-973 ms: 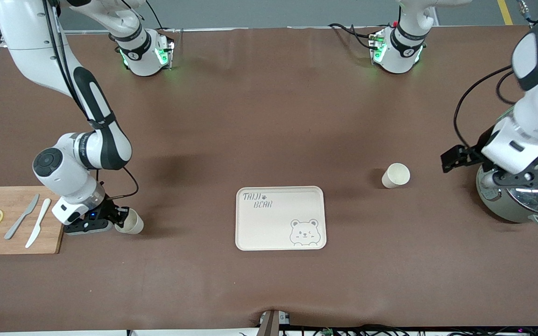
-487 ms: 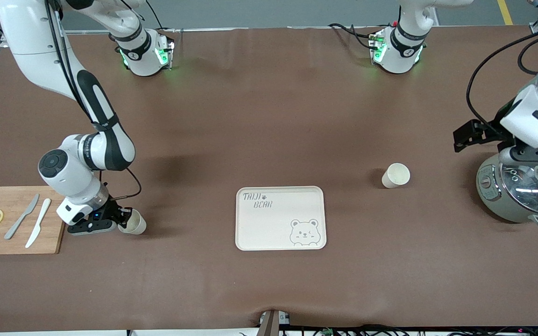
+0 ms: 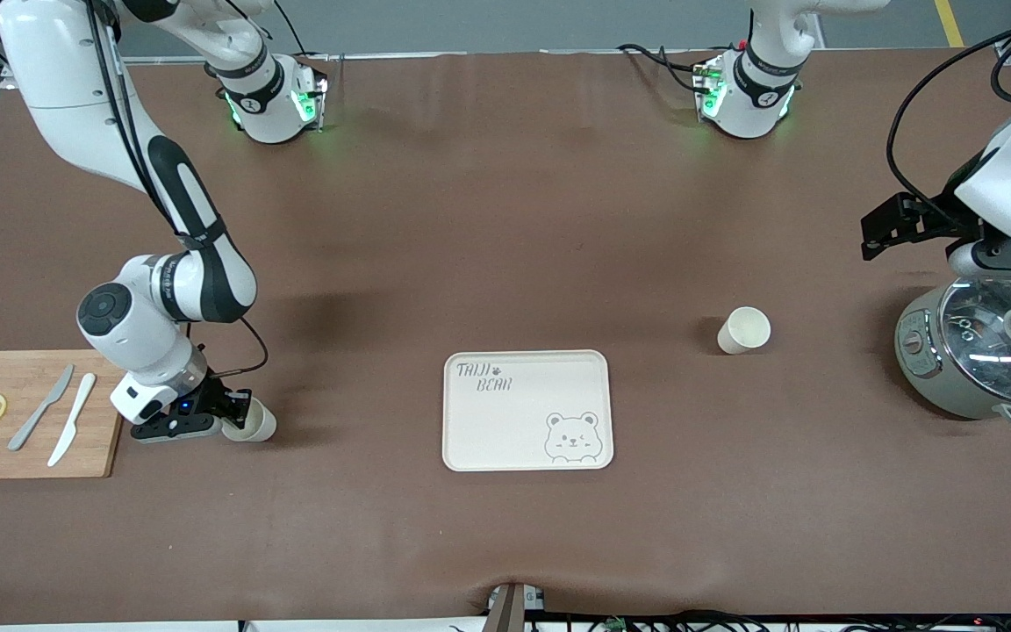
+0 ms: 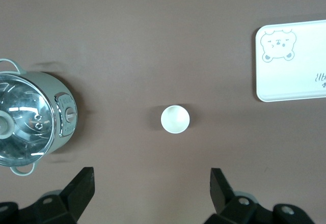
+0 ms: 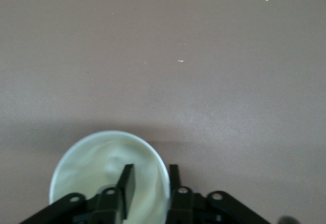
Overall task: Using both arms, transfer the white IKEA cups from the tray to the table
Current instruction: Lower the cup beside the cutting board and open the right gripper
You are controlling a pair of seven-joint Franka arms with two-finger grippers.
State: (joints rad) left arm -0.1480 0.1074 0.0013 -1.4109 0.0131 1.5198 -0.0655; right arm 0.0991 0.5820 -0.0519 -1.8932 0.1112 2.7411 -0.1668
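Low in the front view, toward the right arm's end, the right pincer (image 3: 226, 419) straddles the rim of one white IKEA cup (image 3: 256, 427), its fingers slackened off the wall. The cup stands upright, plain and off-white, on the tabletop (image 3: 505, 219) just beside the cutting board (image 3: 32, 456). The other cup (image 3: 744, 330) stands alone between the tray (image 3: 514, 430) and the pot (image 3: 944, 386), under the released left pincer (image 4: 153, 178).

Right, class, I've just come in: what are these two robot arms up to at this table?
Both cups are off the tray and stand on the table. The right gripper is down at one cup beside the cutting board, one finger inside the rim and one outside. The left gripper hangs open in the air high above the other cup.
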